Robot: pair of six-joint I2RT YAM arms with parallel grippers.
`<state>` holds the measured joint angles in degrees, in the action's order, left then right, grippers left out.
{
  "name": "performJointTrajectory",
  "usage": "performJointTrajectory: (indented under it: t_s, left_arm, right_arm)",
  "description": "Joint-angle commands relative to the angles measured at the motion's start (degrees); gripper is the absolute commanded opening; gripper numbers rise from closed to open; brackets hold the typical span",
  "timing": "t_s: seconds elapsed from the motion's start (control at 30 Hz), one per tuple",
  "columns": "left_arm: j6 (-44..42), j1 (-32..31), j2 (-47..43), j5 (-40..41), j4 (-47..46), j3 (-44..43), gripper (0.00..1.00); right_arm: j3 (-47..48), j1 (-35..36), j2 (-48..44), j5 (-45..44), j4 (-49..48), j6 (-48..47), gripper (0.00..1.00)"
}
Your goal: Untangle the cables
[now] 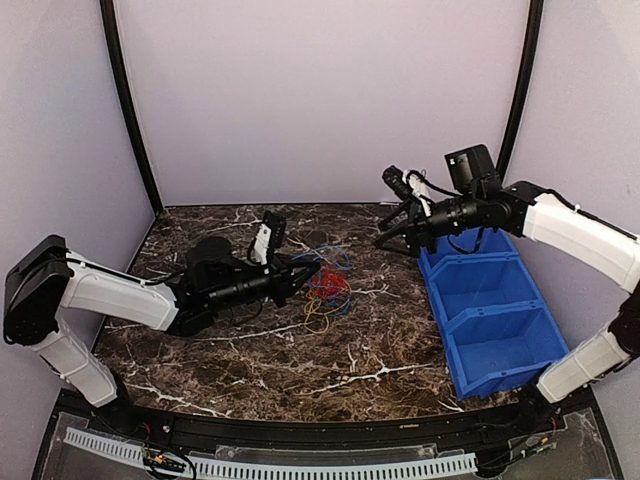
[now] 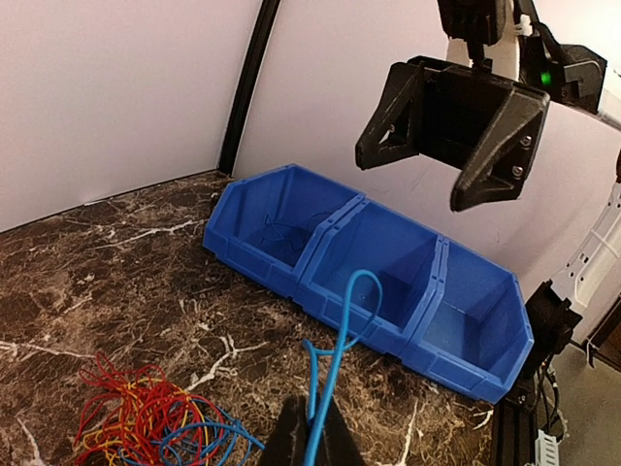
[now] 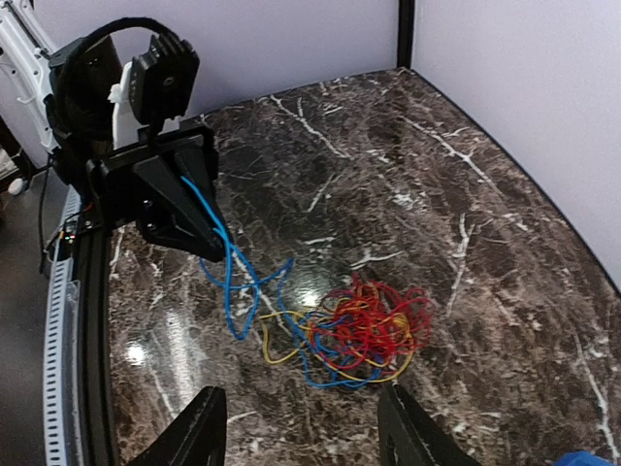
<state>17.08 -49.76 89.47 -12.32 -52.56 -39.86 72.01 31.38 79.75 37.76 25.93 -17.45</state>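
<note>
The cables (image 1: 326, 292) lie as a knotted bundle of red, orange, yellow and blue wires mid-table; the bundle also shows in the right wrist view (image 3: 374, 330) and at the lower left of the left wrist view (image 2: 146, 417). My left gripper (image 1: 312, 272) is shut on a blue cable (image 2: 335, 374) that loops up from between its fingers and trails back to the bundle (image 3: 228, 262). My right gripper (image 1: 385, 238) is open and empty, hanging in the air above and to the right of the bundle, its fingers (image 3: 199, 432) wide apart.
A blue bin (image 1: 490, 315) with three compartments stands at the right edge of the table, under the right arm; it also shows in the left wrist view (image 2: 388, 262). Purple walls close in the back and sides.
</note>
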Motion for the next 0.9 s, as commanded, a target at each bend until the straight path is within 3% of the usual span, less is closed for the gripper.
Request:
performJointTrajectory:
  t_s: [0.0, 0.13, 0.5, 0.6, 0.7, 0.77, 0.87]
  left_arm:
    - [-2.01, -0.11, -3.26, -1.36, 5.78, 1.51, 0.06]
    - [-1.89, -0.16, -3.93, -1.72, 6.23, 1.49, 0.05]
    - [0.99, -0.28, -4.05, -4.87, 2.86, 1.97, 0.04]
    - [1.37, -0.48, -3.85, -5.20, 2.04, 2.10, 0.04]
    - [1.43, -0.55, -3.70, -4.75, 2.24, 2.27, 0.06]
    - [1.11, -0.52, -3.79, -3.29, 3.29, 2.36, 0.14]
    - [-0.30, -0.57, -4.50, -0.55, 4.09, 3.64, 0.41]
  right_arm:
    - [0.02, 4.32, 1.50, 6.02, -0.28, -5.51, 0.63]
    - [1.36, 7.88, 3.88, 7.47, 1.59, -7.49, 0.69]
    - [5.43, 9.63, 14.37, 0.20, 1.31, -3.98, 0.70]
    - [6.79, 9.66, 16.29, 1.79, 0.68, -2.77, 0.50]
    - [8.20, 9.67, 15.96, 4.91, 0.80, -2.39, 0.06]
    - [9.06, 9.64, 14.35, 6.04, 1.11, -2.53, 0.00]
    - [11.35, 9.67, 11.52, 6.02, 2.77, -3.23, 0.00]
